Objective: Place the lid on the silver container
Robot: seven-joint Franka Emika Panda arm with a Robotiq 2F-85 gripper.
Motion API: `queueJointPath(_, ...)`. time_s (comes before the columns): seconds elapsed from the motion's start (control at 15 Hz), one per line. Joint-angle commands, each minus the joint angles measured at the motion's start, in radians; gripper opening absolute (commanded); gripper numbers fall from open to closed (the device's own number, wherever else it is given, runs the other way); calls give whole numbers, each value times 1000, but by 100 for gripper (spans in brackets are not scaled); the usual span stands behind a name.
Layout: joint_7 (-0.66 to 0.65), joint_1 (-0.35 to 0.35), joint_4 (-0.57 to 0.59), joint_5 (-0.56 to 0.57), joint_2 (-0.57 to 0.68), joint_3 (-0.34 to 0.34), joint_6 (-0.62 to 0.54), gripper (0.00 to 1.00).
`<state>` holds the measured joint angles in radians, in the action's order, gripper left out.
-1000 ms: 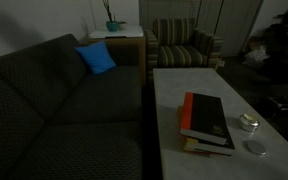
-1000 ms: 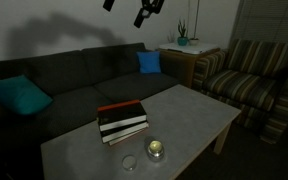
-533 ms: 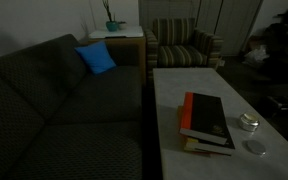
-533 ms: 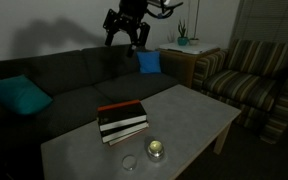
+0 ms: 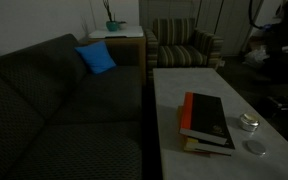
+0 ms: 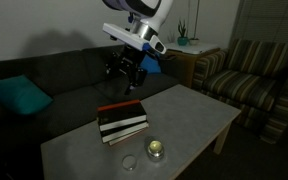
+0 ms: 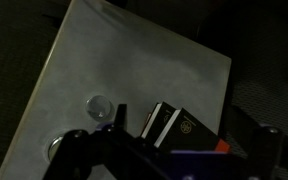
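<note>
The silver container (image 6: 156, 149) stands on the pale table near its front edge, right of the lid (image 6: 130, 162), a small flat disc lying on the table. Both also show in an exterior view, the container (image 5: 249, 122) just beyond the lid (image 5: 255, 147). My gripper (image 6: 127, 82) hangs open and empty in the air above and behind a stack of books (image 6: 122, 120), well away from lid and container. In the wrist view the container (image 7: 98, 105) lies left of the books (image 7: 169, 122); it is partly hidden by my open gripper (image 7: 169, 150).
The table (image 6: 199, 115) stands before a dark sofa (image 6: 54, 85) with blue cushions (image 6: 149, 62). A striped armchair (image 6: 244, 75) and a side table with a plant (image 6: 182, 42) stand at the far end. The books (image 5: 206, 122) lie beside the container.
My arm has come down from the top of the picture over the sofa toward the books. The lid, container and books have not moved.
</note>
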<state>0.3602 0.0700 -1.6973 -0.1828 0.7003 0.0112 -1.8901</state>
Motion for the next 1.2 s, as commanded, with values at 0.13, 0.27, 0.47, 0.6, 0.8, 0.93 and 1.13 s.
queueJointPath(0.13,-13,15,5,13,-9,26,1,100)
queueJointPath(0.27,-13,15,5,13,-11,27,1,100)
queueJointPath(0.47,-13,15,5,13,-11,27,1,100)
queueJointPath(0.6,-22,10,3,17,-8,25,-5,100)
queueJointPath(0.8,-68,-13,-29,33,-8,16,-73,100)
queueJointPath(0.93,-132,-45,-62,65,-2,6,-159,100)
queueJointPath(1.13,-248,-104,-109,159,33,-14,-324,100)
